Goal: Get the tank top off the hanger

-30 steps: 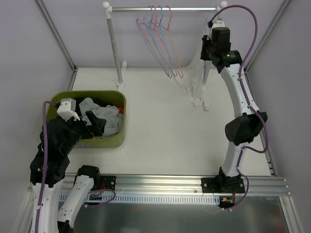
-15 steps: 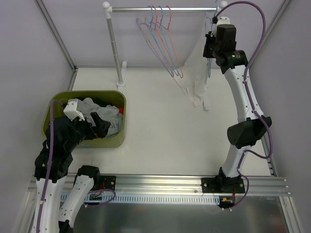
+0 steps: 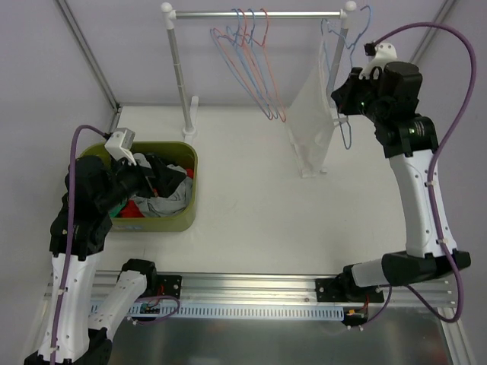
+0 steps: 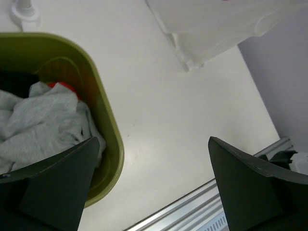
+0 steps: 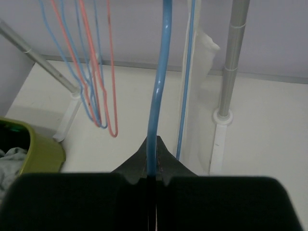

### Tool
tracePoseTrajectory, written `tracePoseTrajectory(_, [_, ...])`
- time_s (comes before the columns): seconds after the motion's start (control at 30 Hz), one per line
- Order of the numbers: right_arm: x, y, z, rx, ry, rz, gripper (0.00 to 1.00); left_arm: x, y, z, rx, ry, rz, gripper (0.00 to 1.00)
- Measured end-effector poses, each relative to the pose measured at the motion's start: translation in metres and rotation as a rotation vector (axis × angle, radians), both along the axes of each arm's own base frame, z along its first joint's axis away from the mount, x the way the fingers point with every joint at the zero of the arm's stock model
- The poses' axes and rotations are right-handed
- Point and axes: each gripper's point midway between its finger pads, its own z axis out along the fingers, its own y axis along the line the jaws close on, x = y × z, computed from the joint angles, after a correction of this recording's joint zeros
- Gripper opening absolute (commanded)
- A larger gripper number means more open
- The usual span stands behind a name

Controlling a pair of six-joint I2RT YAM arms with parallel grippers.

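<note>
A white table (image 3: 243, 190) is carrying a clothes rack (image 3: 255, 14) along its back edge. The white tank top (image 3: 312, 114) is hanging at the rack's right end, seemingly draped on the blue hanger (image 3: 344, 137). The left gripper (image 3: 146, 177) is hovering over the green bin (image 3: 183, 220).

In the left wrist view, its fingers (image 4: 53, 187) are standing spread wide, gripping nothing.

In the right wrist view, the right gripper (image 5: 153, 147) is pinching the hanger's wire.

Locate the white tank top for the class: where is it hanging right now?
In the top view, the tank top hangs at the back right from a blue hanger, beside the rack's right post and just left of the right gripper, which clamps that hanger.
</note>
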Motion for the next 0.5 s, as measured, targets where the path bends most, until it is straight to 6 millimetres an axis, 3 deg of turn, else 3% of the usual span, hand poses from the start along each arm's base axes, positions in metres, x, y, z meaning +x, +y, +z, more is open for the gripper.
tracePoseTrajectory(0.13, [-0.054,0.001,-0.008,0.03,0.015,0.084,0.0,0.015,-0.018,0.028,-0.065,-0.05,-0.065,0.99])
tracePoseTrajectory(0.23, [-0.098,0.002,-0.022,0.049,0.024,0.133,0.0,0.024,-0.043,0.038,-0.09,-0.077,-0.146,0.99])
tracePoseTrajectory(0.37, [-0.161,0.0,-0.049,0.092,0.041,0.178,0.0,0.036,-0.097,0.042,-0.102,-0.099,-0.277,0.99])
tracePoseTrajectory(0.5, [-0.225,-0.001,-0.053,0.145,0.02,0.228,0.0,0.046,-0.158,0.047,-0.071,-0.129,-0.381,0.99])
